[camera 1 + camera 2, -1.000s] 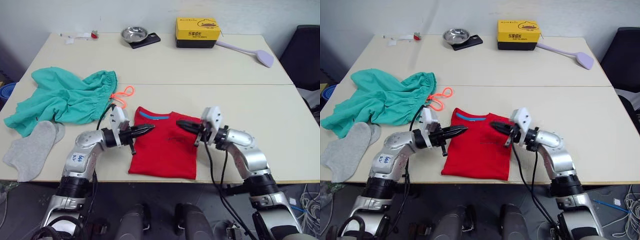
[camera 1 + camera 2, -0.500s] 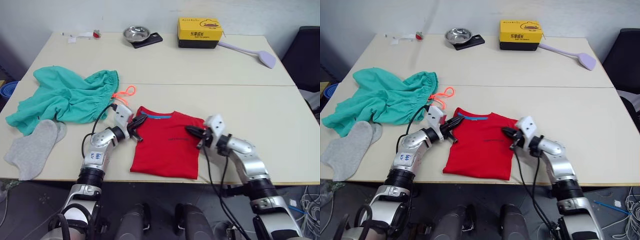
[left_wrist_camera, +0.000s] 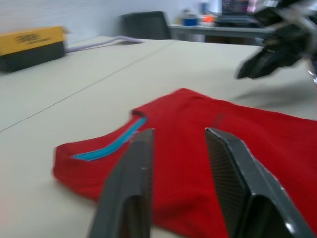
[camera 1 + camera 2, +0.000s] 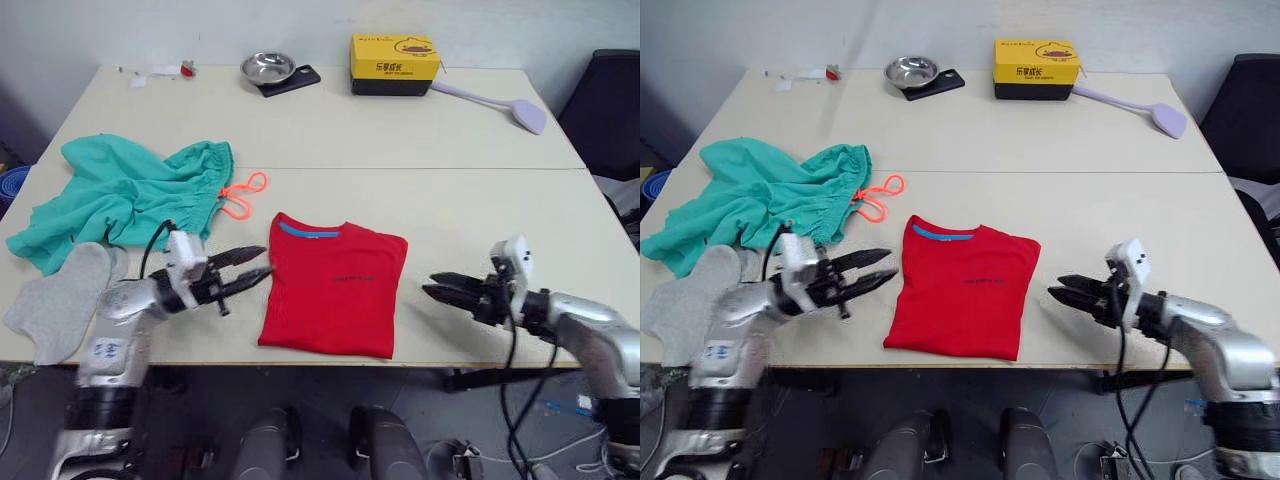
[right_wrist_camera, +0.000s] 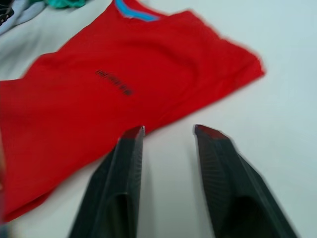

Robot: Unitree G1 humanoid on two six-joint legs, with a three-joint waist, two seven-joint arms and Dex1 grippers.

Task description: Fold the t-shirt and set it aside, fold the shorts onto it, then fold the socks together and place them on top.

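The red t-shirt [image 4: 333,295] lies flat near the table's front edge, sleeves folded under, blue neckband toward the far side. My left gripper [image 4: 255,268] hovers just off its left edge, open and empty. My right gripper [image 4: 436,288] is to the shirt's right, apart from it, also open with nothing held. The teal-green shorts [image 4: 130,198] lie crumpled at the left, their orange drawstring [image 4: 240,193] trailing toward the shirt. The grey socks [image 4: 62,296] rest by the front left edge, in front of the shorts.
At the table's far side stand a yellow box [image 4: 393,63], a steel bowl [image 4: 267,68] on a dark slab and a lilac spatula [image 4: 500,103]. Small scraps [image 4: 160,73] lie at the far left corner. A dark chair [image 4: 608,110] is at the right.
Both grippers have drawn away from the t-shirt: the left one out to the left of it, the right one well out to the right. The shirt stays flat.
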